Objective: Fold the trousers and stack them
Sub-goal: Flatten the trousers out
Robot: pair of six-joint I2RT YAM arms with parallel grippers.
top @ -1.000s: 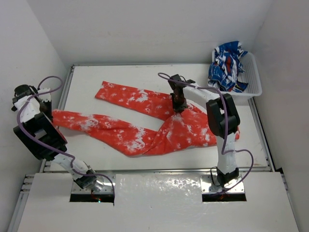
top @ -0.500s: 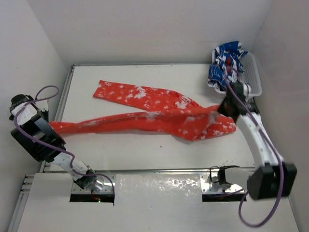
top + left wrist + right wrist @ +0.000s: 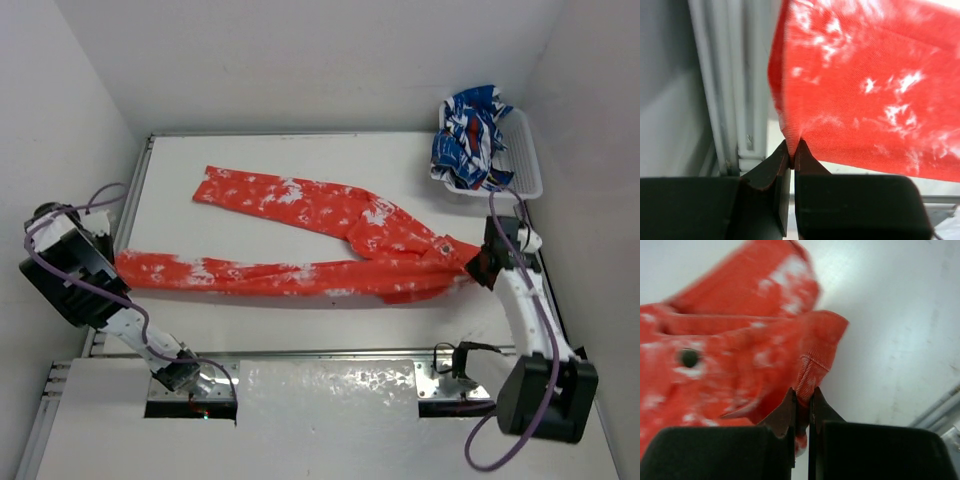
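Observation:
The trousers (image 3: 330,245), red-orange with white speckles, lie stretched across the table, one leg running to the back left, the other pulled straight along the front. At the table's left edge my left gripper (image 3: 112,262) is shut on the cuff of the front leg; in the left wrist view its jaws (image 3: 791,150) pinch a fold of the trousers (image 3: 865,90). My right gripper (image 3: 478,262) is shut on the waist end at the right. The right wrist view shows its jaws (image 3: 801,397) clamping a hemmed edge of the trousers (image 3: 730,355).
A white basket (image 3: 528,170) at the back right corner holds a crumpled blue, white and red garment (image 3: 468,135). A metal rail (image 3: 720,90) runs along the table's left edge beside the left gripper. White walls enclose the table.
The right gripper has carried the waist from the table's middle to the right edge, straightening the front leg. The left gripper has kept its hold at the left edge.

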